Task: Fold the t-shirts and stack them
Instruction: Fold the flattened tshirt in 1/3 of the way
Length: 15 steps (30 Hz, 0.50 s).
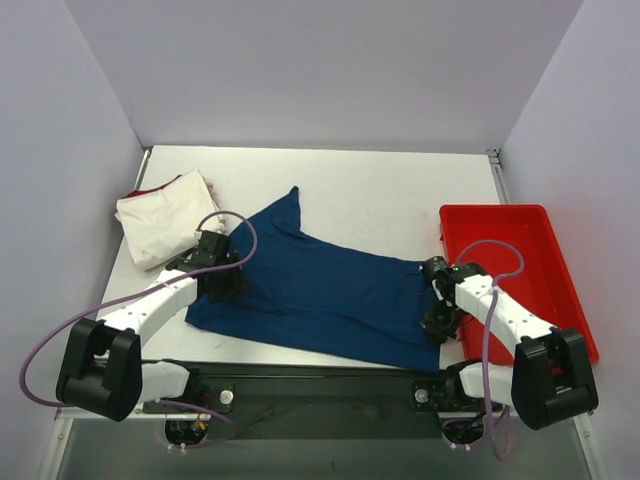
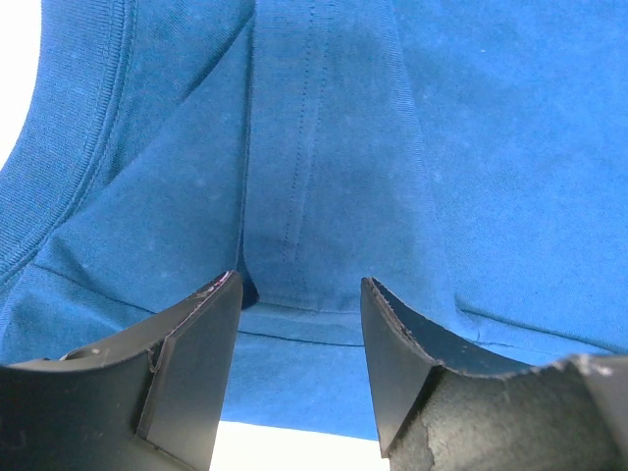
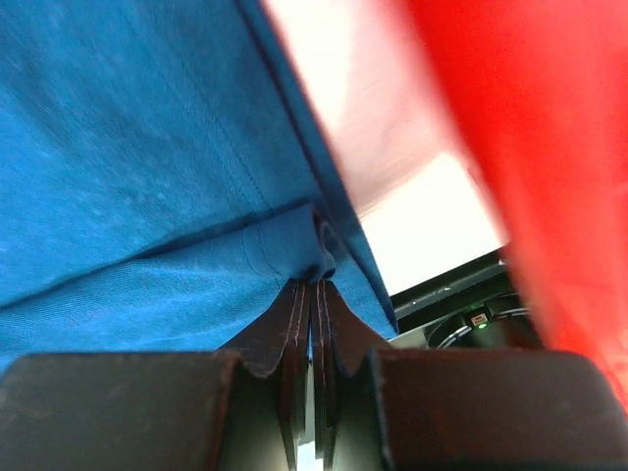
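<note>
The dark teal-blue t-shirt [image 1: 320,290] lies spread across the middle of the table; its printed graphic does not show. My left gripper [image 1: 222,278] is open over the shirt's left edge, and in the left wrist view [image 2: 299,294] blue cloth with a seam [image 2: 294,167] lies between the fingers. My right gripper [image 1: 437,322] is shut on the shirt's right hem, pinching a fold of blue cloth [image 3: 319,263] at the fingertips [image 3: 312,287]. The cream-white t-shirt [image 1: 165,216] with a red edge lies folded at the back left.
A red plastic tray [image 1: 520,262] stands at the right, just beyond my right arm; it blurs through the right wrist view [image 3: 530,128]. White walls enclose the table on three sides. The black base rail [image 1: 320,385] runs along the near edge.
</note>
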Tool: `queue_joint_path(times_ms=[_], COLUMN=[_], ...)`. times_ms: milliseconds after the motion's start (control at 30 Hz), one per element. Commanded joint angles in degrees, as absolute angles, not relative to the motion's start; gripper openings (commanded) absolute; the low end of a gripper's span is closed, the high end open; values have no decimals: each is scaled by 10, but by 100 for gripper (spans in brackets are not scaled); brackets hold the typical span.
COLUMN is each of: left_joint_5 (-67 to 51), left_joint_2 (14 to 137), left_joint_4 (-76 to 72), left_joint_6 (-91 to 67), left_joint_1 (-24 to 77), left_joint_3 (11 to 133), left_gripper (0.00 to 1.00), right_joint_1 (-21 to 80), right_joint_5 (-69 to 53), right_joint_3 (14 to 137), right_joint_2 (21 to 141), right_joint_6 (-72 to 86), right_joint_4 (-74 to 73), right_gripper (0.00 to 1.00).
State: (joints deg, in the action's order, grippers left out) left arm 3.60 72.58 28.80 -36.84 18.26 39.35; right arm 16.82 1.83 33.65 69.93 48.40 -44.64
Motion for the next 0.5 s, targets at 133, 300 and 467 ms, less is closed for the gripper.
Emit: queue_joint_path(times_ms=[133, 300, 467], left_joint_5=[26, 24, 20], left_joint_2=[739, 748, 754], left_joint_4=[265, 265, 265], left_joint_6=[-356, -354, -352], left_joint_1=[175, 175, 175], left_joint_3=[424, 429, 431], left_gripper=[62, 62, 62], right_joint_1=[126, 123, 121], right_joint_5=[69, 83, 116], right_joint_3=[378, 402, 424], right_joint_2=[680, 726, 742], right_joint_6=[498, 494, 495], right_joint_4=[-487, -479, -473], right_gripper=[0, 0, 0])
